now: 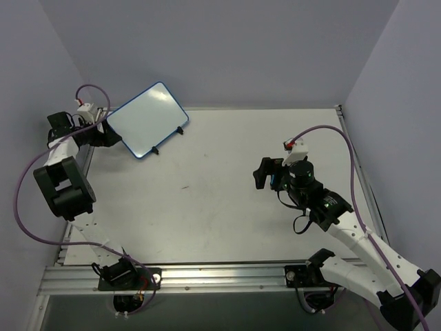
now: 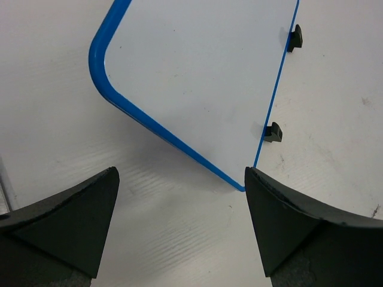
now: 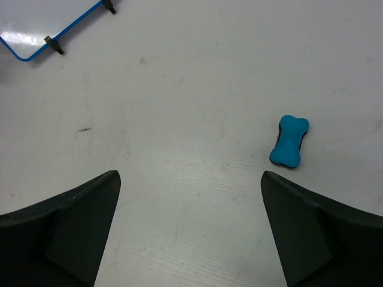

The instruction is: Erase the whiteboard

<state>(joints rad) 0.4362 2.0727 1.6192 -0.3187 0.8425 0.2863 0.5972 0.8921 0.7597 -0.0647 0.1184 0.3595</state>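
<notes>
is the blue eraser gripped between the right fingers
No, the eraser lies loose on the table, off to one side of the right fingers, which stand wide apart with nothing between them.

Whiteboard (image 1: pixel 147 118) stands at the far-left corner of the table (image 1: pixel 207 221) — eraser (image 3: pixel 289 142) lies on the tabletop, well apart.
</notes>
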